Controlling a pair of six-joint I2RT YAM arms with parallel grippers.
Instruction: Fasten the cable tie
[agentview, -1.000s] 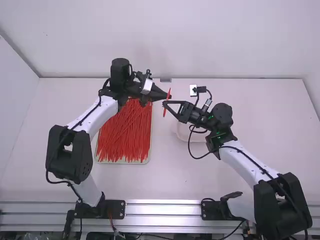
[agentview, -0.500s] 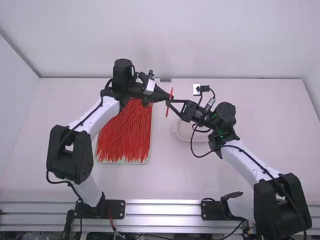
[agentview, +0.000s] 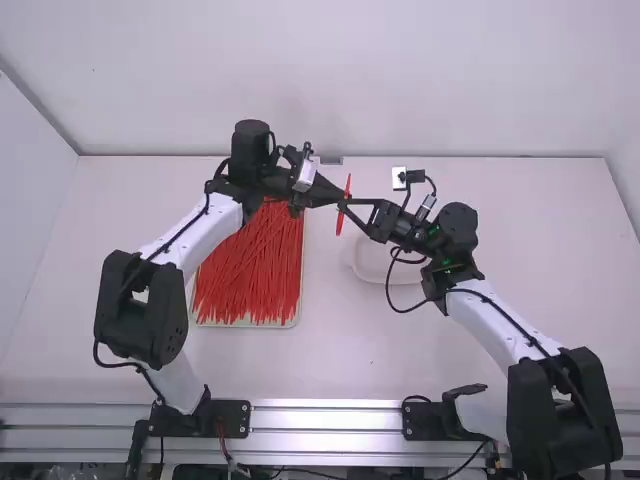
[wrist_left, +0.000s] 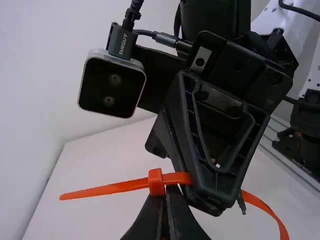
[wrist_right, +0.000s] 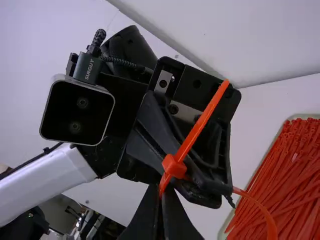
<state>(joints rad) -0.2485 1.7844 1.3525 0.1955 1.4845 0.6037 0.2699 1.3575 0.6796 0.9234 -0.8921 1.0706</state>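
Above the desk (agentview: 520, 230) both arms have carried their joined tips a little toward the right arm's side over the last second, with the grip unchanged. The left hand (agentview: 333, 202) and right hand (agentview: 346, 208) meet tip to tip, each pinched shut on the red cable tie (agentview: 339, 225), which hangs in the air between them. Its tail looks already fed through the head, with a loop trailing, so what remains is probably pulling it snug. Below lie a tray (agentview: 298, 300) with a pile of spare ties (agentview: 250, 265) and a white dish (agentview: 372, 277). Nothing blocks the pull, though each hand crowds the other.
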